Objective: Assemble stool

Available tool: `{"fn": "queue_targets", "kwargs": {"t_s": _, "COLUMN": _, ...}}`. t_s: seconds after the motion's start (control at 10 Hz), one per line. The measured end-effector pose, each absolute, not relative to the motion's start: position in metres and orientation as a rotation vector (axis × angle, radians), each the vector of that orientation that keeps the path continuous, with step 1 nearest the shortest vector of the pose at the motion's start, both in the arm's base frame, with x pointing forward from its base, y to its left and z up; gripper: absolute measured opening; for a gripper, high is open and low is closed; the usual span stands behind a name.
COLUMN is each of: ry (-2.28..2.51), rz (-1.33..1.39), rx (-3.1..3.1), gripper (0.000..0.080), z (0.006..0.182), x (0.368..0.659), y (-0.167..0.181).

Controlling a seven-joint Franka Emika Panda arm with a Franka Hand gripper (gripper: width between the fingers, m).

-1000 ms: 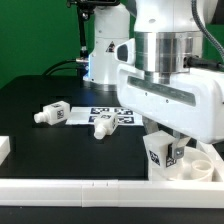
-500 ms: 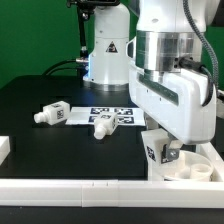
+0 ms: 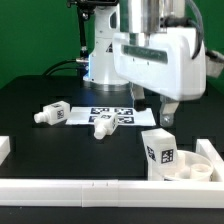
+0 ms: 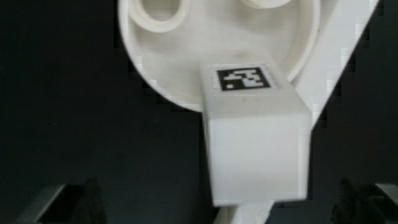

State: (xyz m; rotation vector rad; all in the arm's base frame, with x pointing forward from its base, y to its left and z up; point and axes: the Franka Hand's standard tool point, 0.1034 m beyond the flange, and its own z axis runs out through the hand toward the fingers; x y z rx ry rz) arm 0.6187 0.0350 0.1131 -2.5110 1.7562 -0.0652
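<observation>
The white round seat [image 3: 200,166] lies at the front on the exterior view's right. One chunky white leg [image 3: 158,150] with a square tag stands upright in it. The wrist view shows the seat [image 4: 187,60] and that tagged leg [image 4: 258,135] below the camera. My gripper [image 3: 156,108] hangs above the leg, open and empty, clear of it. Its dark fingertips [image 4: 68,205] stand wide on either side of the leg, not touching. Two more legs lie loose on the black table: one [image 3: 50,114] toward the left, one [image 3: 104,125] near the middle.
The marker board [image 3: 112,112] lies flat behind the loose legs. A long white rail [image 3: 90,186] runs along the table's front edge, with a white block [image 3: 5,148] at its left end. The arm's white base [image 3: 105,55] stands at the back.
The gripper held the leg down at the seat one second ago. It has let go, risen and shifted toward the exterior view's left. The leg stays standing in the seat.
</observation>
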Motion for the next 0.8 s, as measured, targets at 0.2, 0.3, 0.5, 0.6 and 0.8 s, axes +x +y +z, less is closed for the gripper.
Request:
{"fn": "queue_targets", "kwargs": {"t_s": 0.2, "ry": 1.755, "rz": -0.063, "rx": -2.518, "gripper": 0.0648, "z": 0.108, "x": 0.618, "y": 0.036}}
{"fn": "queue_targets", "kwargs": {"t_s": 0.3, "ry": 1.755, "rz": -0.064, "rx": -2.518, "gripper": 0.0648, "z": 0.108, "x": 0.618, "y": 0.036}}
{"fn": "queue_targets", "kwargs": {"t_s": 0.5, "ry": 1.698, "rz": -0.07, "rx": -2.553, "gripper": 0.0648, "z": 0.108, "x": 0.617, "y": 0.035}}
{"fn": "queue_targets", "kwargs": {"t_s": 0.6, "ry": 1.666, "rz": -0.08, "rx": -2.548, "gripper": 0.0648, "z": 0.106, "x": 0.606, "y": 0.03}}
{"fn": "queue_targets", "kwargs": {"t_s": 0.8, "ry": 1.491, "rz": -0.057, "rx": -2.65, "gripper": 0.0648, "z": 0.111, "x": 0.582, "y": 0.02}}
